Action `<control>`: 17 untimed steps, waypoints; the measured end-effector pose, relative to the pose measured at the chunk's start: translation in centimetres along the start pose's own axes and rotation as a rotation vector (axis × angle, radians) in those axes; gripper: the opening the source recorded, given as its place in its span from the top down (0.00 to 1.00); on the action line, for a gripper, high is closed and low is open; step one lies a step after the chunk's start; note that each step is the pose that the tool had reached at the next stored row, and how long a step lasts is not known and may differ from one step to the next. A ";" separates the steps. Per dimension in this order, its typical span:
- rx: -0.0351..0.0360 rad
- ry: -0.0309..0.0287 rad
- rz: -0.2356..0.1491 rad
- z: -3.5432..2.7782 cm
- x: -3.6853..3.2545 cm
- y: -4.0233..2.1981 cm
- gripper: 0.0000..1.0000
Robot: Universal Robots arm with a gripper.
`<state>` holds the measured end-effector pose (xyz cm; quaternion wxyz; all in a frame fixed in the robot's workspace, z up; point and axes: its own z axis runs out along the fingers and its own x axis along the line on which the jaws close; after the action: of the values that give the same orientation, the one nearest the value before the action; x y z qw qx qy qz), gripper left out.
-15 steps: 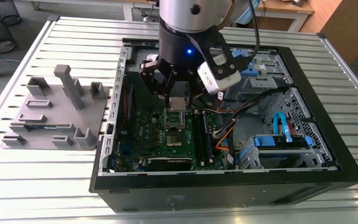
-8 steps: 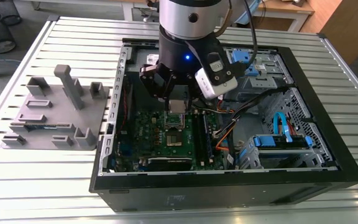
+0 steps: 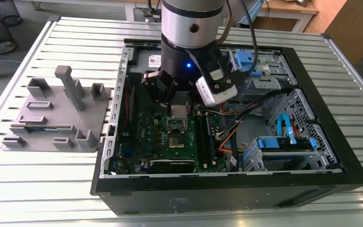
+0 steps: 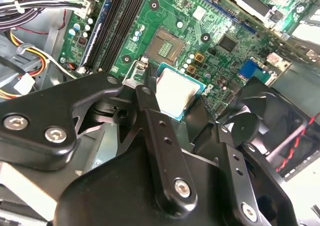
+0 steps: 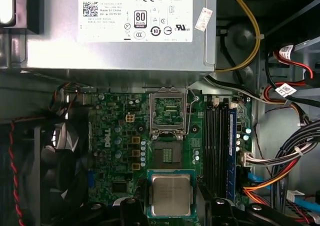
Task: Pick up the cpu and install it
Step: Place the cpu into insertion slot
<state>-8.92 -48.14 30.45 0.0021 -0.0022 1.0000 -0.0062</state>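
Silvery on top, the cpu (image 5: 171,195) is pinched between your gripper's (image 5: 171,208) black fingers (image 5: 131,210), over the green motherboard (image 5: 115,151) just beside the open socket (image 5: 167,153). The socket's hinged frame (image 5: 169,113) stands raised toward the power supply (image 5: 145,30). Memory slots (image 5: 218,146) and cables (image 5: 285,161) crowd one side, a fan (image 5: 60,151) the other. The chip doesn't touch the board; it is held clear above it.

An open black case (image 3: 232,194) lies on a slatted table (image 3: 43,189), with a grey tray (image 3: 55,113) beside it at the exterior view's left. Inside are a green board (image 5: 110,151) with its socket (image 5: 167,155) open, a power supply (image 5: 125,40), a fan (image 5: 60,156) and cables (image 5: 285,161).
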 end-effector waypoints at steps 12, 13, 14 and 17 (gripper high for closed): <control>0.0002 0.0001 0.013 2.03 0.00 -0.06 0.53; 0.0004 0.0002 0.014 2.19 0.01 -0.08 0.53; 0.0005 0.0002 0.015 2.33 0.01 -0.08 0.53; 0.0010 0.0002 0.018 2.74 0.01 -0.12 0.53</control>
<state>-8.91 -48.29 27.71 0.0020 0.0067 1.0000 -0.0067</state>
